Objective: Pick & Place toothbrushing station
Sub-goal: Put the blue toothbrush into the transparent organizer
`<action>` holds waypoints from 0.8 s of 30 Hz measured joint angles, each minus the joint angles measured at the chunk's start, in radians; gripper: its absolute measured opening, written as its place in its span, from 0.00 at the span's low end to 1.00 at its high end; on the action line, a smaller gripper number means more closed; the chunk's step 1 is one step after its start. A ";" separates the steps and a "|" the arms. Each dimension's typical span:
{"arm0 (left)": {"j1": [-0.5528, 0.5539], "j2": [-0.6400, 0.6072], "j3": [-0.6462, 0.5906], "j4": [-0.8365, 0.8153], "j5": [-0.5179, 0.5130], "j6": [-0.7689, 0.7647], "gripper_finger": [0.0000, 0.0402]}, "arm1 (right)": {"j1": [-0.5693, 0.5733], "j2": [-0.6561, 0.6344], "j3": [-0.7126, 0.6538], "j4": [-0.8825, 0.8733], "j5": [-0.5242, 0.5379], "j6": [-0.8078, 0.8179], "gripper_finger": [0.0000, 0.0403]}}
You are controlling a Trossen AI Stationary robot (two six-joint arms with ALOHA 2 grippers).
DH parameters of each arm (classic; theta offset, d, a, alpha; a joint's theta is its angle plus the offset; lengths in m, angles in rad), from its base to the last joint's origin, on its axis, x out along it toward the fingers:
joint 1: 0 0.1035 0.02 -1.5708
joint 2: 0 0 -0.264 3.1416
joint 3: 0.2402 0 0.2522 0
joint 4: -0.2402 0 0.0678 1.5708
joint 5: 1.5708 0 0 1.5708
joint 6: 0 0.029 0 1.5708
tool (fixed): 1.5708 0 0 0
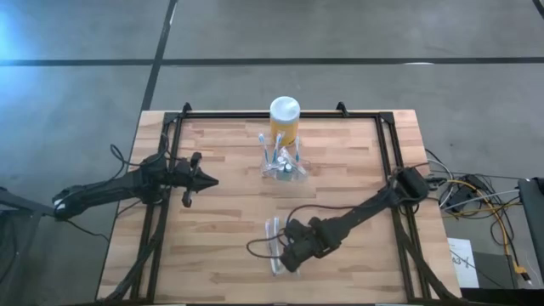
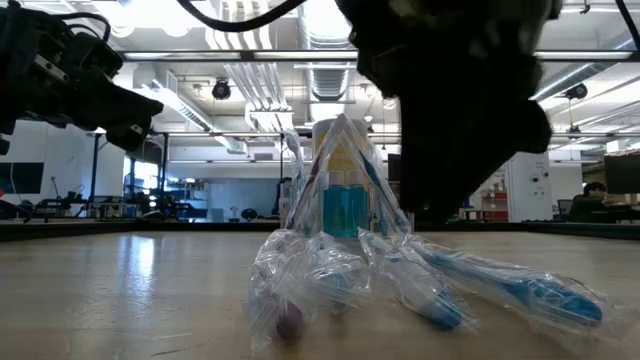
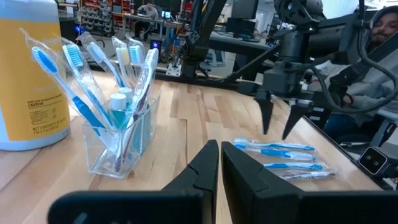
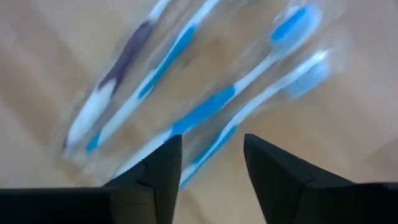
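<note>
The toothbrushing station [image 3: 121,146], a small clear plastic holder, stands upright on the table with several toothbrushes stuck in it. It also shows in the high view [image 1: 282,164], just in front of a yellow jar. A few plastic-wrapped blue and white toothbrushes [image 1: 274,245] lie flat on the table near its front edge; they also show in the right wrist view [image 4: 205,112]. My right gripper [image 3: 278,127] is open and points down just above them, touching nothing. My left gripper [image 1: 210,181] is shut and empty, above the table to the left of the holder.
A yellow jar with a white lid [image 1: 285,119] stands right behind the holder, near the table's far edge. A black frame [image 1: 391,144] runs along the table's far, left and right sides. Bare wood lies between the holder and the wrapped toothbrushes.
</note>
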 joint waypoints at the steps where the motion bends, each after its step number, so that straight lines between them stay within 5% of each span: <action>1: 0.000 0.001 0.000 0.000 0.000 0.000 0.06 | -0.004 0.000 0.000 0.002 0.009 0.003 0.45; 24: 0.000 0.003 0.000 0.000 0.000 0.003 0.06 | -0.041 0.062 -0.001 -0.090 -0.017 0.009 0.48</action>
